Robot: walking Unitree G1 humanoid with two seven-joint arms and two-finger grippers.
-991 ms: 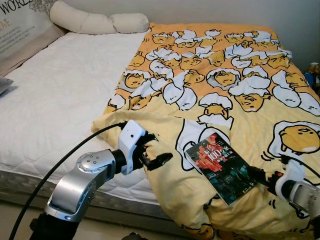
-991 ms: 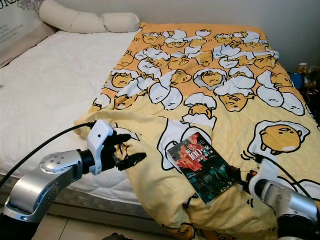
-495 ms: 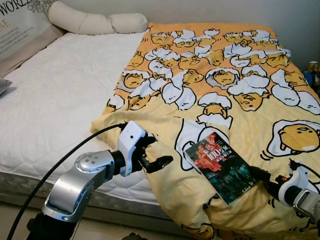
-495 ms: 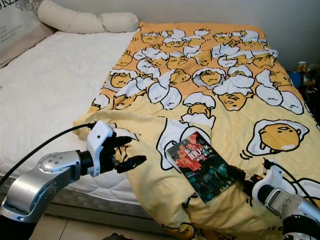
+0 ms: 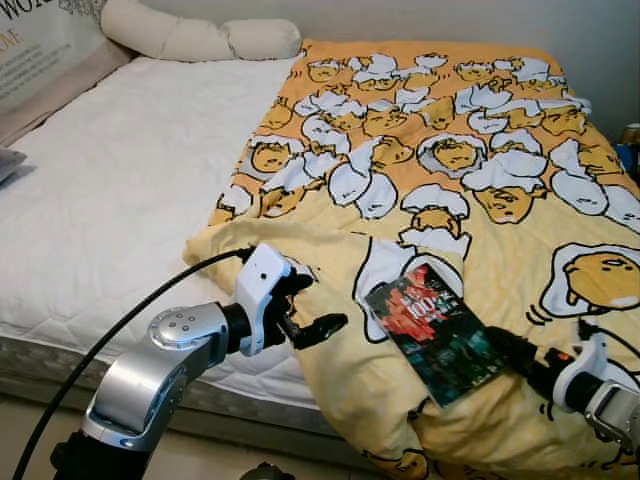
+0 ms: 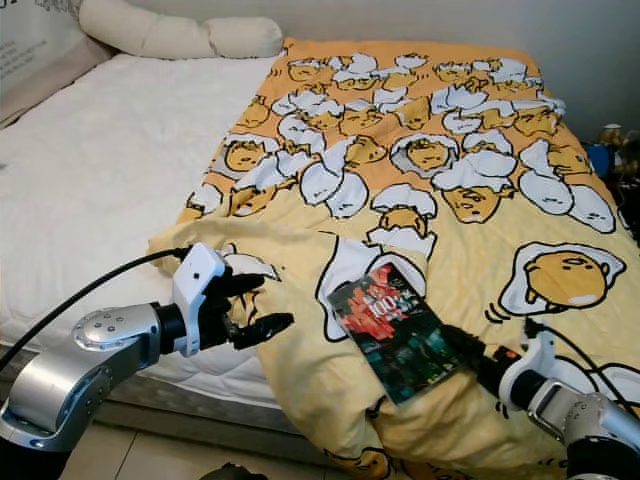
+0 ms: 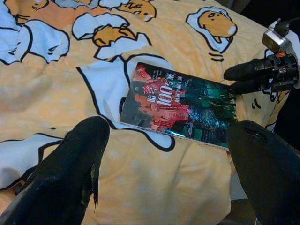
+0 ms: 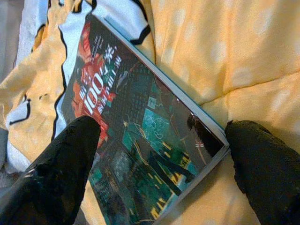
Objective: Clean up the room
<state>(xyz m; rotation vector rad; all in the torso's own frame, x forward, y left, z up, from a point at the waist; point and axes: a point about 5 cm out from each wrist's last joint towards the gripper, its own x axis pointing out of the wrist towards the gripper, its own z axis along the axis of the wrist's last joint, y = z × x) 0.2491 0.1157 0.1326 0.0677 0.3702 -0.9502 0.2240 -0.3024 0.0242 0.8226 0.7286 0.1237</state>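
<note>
A dark book (image 5: 432, 330) with a red and green cover lies flat on the yellow egg-print blanket (image 5: 470, 130), near the bed's front edge. My right gripper (image 5: 505, 348) is open at the book's near right corner. In the right wrist view the book (image 8: 140, 140) lies between the spread fingers (image 8: 65, 173). My left gripper (image 5: 315, 305) is open and hovers by the blanket's folded edge, left of the book. The left wrist view has the book (image 7: 178, 105) ahead, with the right gripper (image 7: 234, 79) touching its far end.
The white mattress (image 5: 110, 190) is bare on the left half. A long cream bolster (image 5: 200, 38) lies at the head. A printed cushion (image 5: 35, 55) leans at the far left. The bed's front edge (image 5: 60, 355) drops to the floor below my arms.
My right gripper has edged forward to the book's corner, and the book has shifted slightly left. The left arm has hardly moved. The view has shifted a little.
</note>
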